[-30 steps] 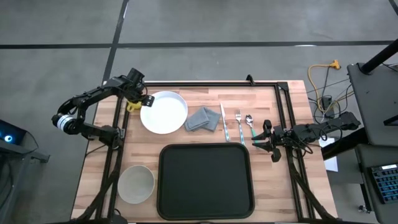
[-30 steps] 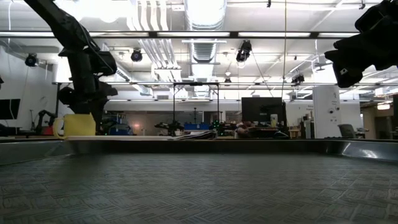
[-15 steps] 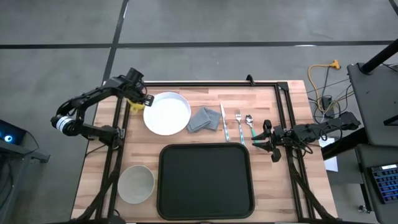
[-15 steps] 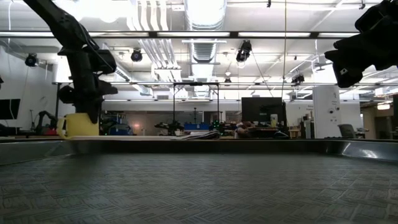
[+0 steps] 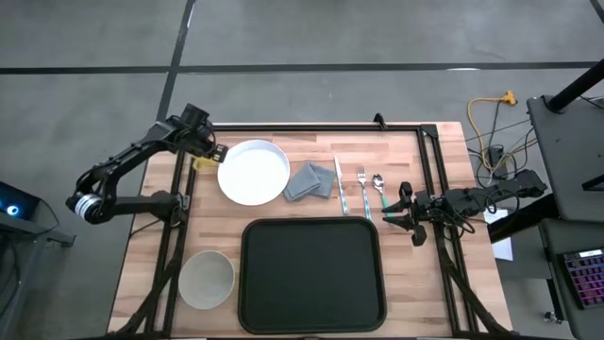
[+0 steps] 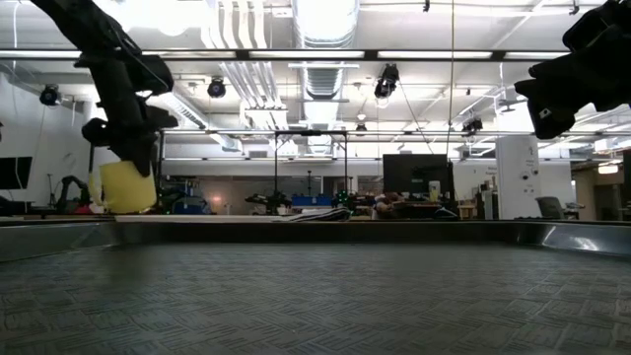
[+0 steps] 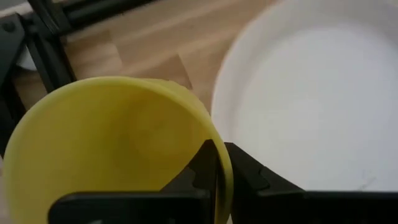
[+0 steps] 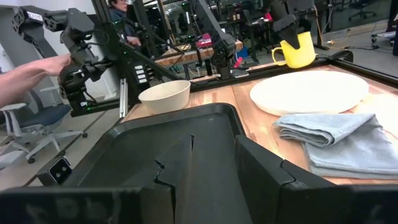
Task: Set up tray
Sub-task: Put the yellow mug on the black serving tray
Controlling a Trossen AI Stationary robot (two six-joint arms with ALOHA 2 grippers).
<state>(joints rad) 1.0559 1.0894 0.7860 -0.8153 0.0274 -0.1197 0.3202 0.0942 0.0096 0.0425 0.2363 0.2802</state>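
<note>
The black tray (image 5: 311,274) lies at the table's near middle. My left gripper (image 5: 206,151) is at the far left corner, shut on a yellow mug (image 7: 112,143) right beside the white plate (image 5: 253,172). In the low view the mug (image 6: 123,187) hangs tilted, clear of the table. My right gripper (image 5: 396,215) waits open at the right edge, next to the spoon (image 5: 379,189); in its wrist view (image 8: 211,162) it looks across the tray (image 8: 186,137). My left gripper pinches the mug's wall at the rim (image 7: 219,152), on the side facing the plate. One finger (image 7: 199,171) is inside the mug and the other finger (image 7: 249,177) outside. The fingers come from above. The mug is lifted clear of the table and tilted.
A grey napkin (image 5: 309,180), a knife (image 5: 339,184) and a fork (image 5: 362,184) lie in a row between plate and spoon, beyond the tray. A pale bowl (image 5: 206,280) stands left of the tray. A person's hand (image 8: 37,71) shows beyond the table's left side.
My left gripper has risen with the yellow mug and drawn slightly toward the far left corner. The mug stood on the table a second ago; now it is lifted clear and tipped.
</note>
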